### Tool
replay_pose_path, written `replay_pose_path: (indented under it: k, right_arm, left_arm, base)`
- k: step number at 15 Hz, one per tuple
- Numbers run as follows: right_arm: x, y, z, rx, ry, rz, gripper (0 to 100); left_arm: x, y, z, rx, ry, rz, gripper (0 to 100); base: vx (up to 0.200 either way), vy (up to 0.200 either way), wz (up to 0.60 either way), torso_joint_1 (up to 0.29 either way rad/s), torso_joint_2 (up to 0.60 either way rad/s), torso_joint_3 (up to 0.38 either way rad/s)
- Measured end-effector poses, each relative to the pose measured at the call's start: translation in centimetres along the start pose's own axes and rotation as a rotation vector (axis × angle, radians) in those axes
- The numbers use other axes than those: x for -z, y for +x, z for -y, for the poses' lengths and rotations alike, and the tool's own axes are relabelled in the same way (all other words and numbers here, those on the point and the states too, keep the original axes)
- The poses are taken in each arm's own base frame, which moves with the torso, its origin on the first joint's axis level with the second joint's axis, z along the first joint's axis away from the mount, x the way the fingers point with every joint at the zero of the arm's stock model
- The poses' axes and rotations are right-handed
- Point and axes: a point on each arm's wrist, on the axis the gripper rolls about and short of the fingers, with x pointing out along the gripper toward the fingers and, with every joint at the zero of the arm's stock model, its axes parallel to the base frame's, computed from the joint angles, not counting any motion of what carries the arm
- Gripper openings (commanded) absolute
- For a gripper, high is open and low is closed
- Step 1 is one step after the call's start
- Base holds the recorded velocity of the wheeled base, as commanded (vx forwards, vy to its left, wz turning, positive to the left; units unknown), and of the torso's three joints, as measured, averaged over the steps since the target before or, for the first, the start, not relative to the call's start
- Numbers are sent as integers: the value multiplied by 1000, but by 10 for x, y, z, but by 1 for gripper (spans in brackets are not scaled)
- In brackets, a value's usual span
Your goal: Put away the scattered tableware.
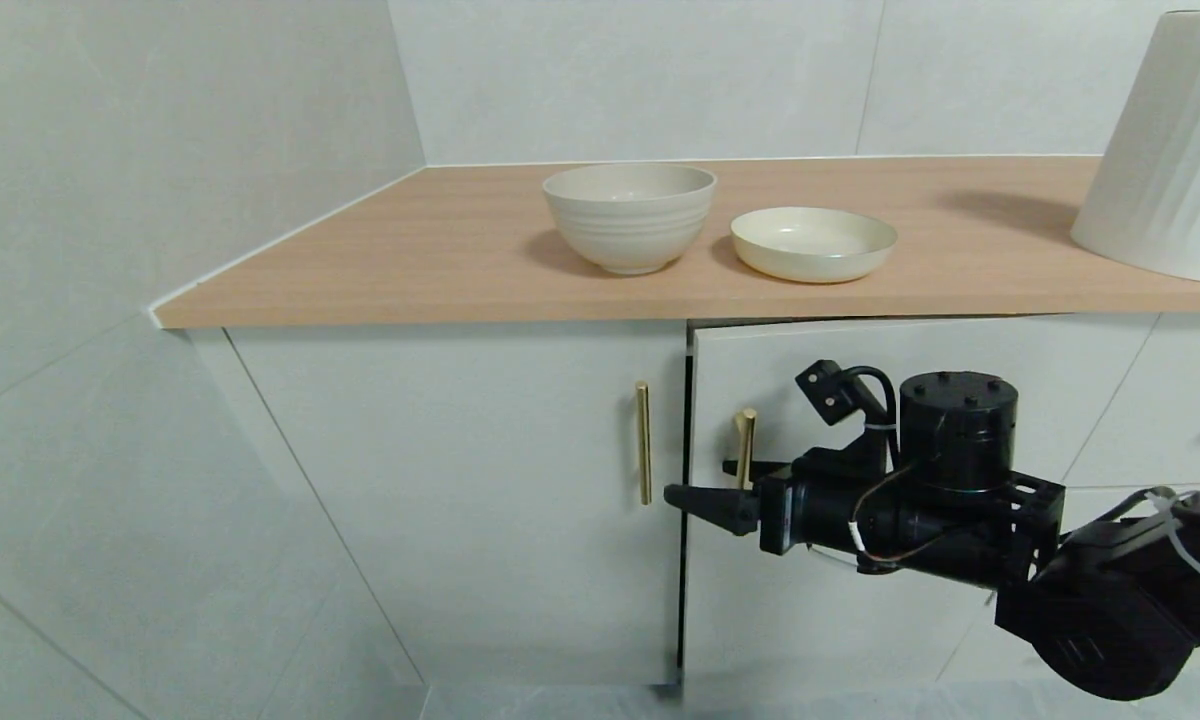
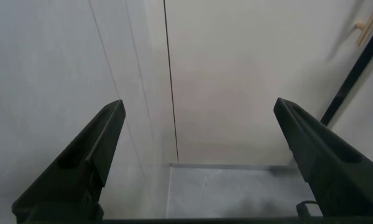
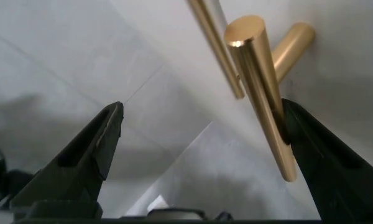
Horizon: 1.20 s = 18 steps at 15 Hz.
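Wood countertop [image 1: 410, 260] against tiled walls [image 1: 160, 150] holds 1 bowl [image 1: 628, 215], 1 plate [image 1: 813, 243].

Head camera is looking forward and down from mid-range at the countertop [image 1: 440, 260], with cabinet doors [image 1: 460, 480] at six o'clock below. Right wrist camera is pressing very close to the right door's brass handle [image 3: 261, 93], which the head view is sharing. Left wrist camera is facing the cabinet foot and floor [image 2: 236, 186] nearby.

The countertop [image 1: 440, 250] is matt wood grain. At centre, the ribbed bowl [image 1: 628, 215] and the shallow dish [image 1: 813, 243] look like smooth, softly glazed ceramic. Lower down, door handles [image 1: 643, 440] gleam as polished brass on matt white cabinet doors [image 1: 460, 500].
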Motion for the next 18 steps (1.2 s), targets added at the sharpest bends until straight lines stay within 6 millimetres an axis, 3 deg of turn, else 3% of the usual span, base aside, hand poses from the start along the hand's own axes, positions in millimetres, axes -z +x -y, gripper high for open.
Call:
replay_pose_path:
  k: [9, 13, 18]
  right_arm:
    - [21, -61, -28, -145, 11, -93, 100]
    - [25, -66, -35, -167, 8, -106, 100]
    - [25, -67, -36, -171, 9, -107, 100]
  left_arm:
    - [0, 0, 0, 0, 2, 0, 100]
    - [-1, 0, 0, 2, 32, 13, 100]
    - [-35, -12, 3, 162, 37, 52, 100]
  base:
    - [0, 0, 0, 0, 0, 0]
    - [0, 0, 0, 0, 0, 0]
    - [0, 0, 0, 0, 0, 0]
